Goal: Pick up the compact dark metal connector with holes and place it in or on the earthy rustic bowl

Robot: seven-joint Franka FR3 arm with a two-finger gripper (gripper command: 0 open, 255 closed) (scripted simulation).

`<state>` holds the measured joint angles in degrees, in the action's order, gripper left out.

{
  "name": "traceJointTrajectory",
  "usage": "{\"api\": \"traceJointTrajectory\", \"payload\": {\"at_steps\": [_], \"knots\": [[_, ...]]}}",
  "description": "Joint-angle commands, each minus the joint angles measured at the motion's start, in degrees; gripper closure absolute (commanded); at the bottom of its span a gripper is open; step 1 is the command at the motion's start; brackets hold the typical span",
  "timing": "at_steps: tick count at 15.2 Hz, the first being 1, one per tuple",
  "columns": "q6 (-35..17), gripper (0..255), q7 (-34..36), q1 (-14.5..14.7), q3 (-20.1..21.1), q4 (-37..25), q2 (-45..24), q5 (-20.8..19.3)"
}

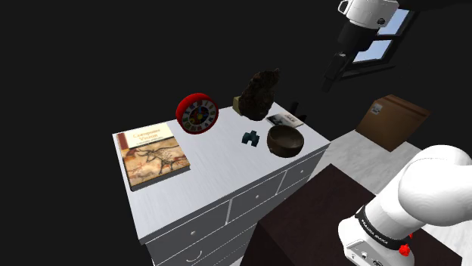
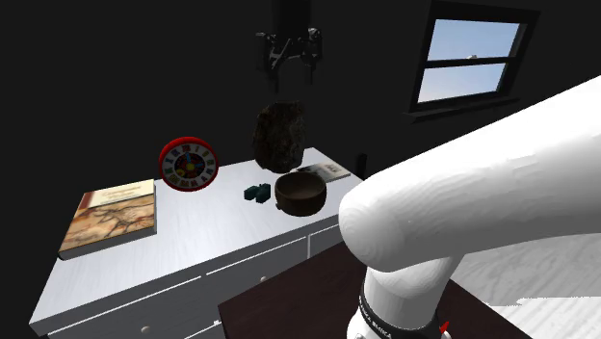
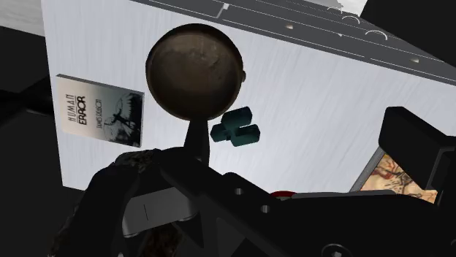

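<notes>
We are judging nothing done yet; the small dark teal metal connector with holes [image 1: 251, 137] is lying on the white dresser top [image 1: 219, 162], just beside the brown rough round bowl [image 1: 285, 140]; the black gripper [image 2: 291, 60] is hanging well above the bowl, fingers apart, empty; descending, grasping and placing are all remaining.

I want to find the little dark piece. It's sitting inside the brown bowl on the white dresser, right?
Not quite. The little dark piece is on the white dresser, but beside the brown bowl, not inside it. The shoulder view shows this.
</notes>
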<state>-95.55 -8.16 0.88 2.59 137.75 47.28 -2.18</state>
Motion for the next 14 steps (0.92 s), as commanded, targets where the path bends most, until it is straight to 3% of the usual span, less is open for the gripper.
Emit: {"api": "traceJointTrajectory", "payload": {"at_steps": [1, 14], "knots": [[0.0, 0, 0.0, 0.0, 0.0, 0.0, 0.0, 0.0], [-22.8, 0, -4.7, 0.0, -4.7, 3.6, -22.8, 2.2]]}}
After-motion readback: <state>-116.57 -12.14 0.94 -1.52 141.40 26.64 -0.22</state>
